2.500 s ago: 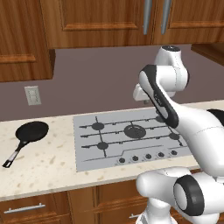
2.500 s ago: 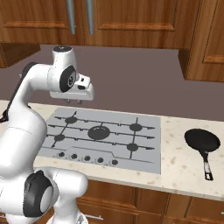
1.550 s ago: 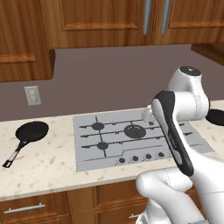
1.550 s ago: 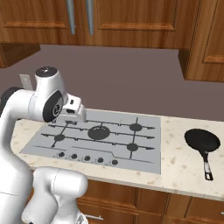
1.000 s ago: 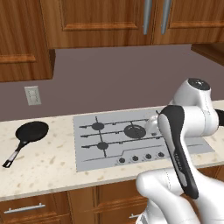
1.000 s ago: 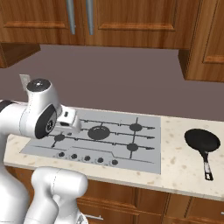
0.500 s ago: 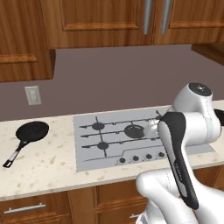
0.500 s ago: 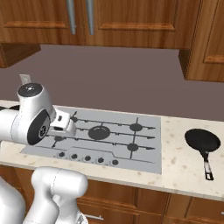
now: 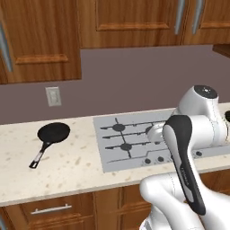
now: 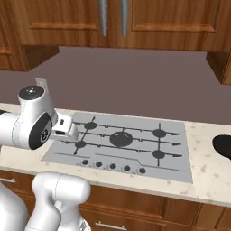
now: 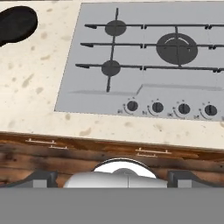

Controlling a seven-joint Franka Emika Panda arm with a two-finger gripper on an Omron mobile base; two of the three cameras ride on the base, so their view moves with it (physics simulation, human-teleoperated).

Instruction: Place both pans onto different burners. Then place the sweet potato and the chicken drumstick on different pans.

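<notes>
Jaws stand wide apart with nothing between them; your gripper (image 10: 72, 131) hangs in front of the counter.

You'll find one pan (image 9: 54, 133) on the speckled counter (image 9: 76, 166), well to the left of the cooktop (image 9: 110, 164) in the left base view. Its long axis runs from the bowl at about 1 o'clock down to the handle tip at about 7 o'clock, so the handle points toward the counter's front edge. In the hand view that pan's bowl (image 11: 17, 22) sits at the 10 o'clock corner, cut by the frame.

Your other pan (image 10: 223, 146) lies on the counter right of the cooktop, at 3 o'clock in the right base view; its handle is cut off there.

All burners (image 11: 177, 48) are bare, and the knobs (image 11: 157, 107) run along the front.
</notes>
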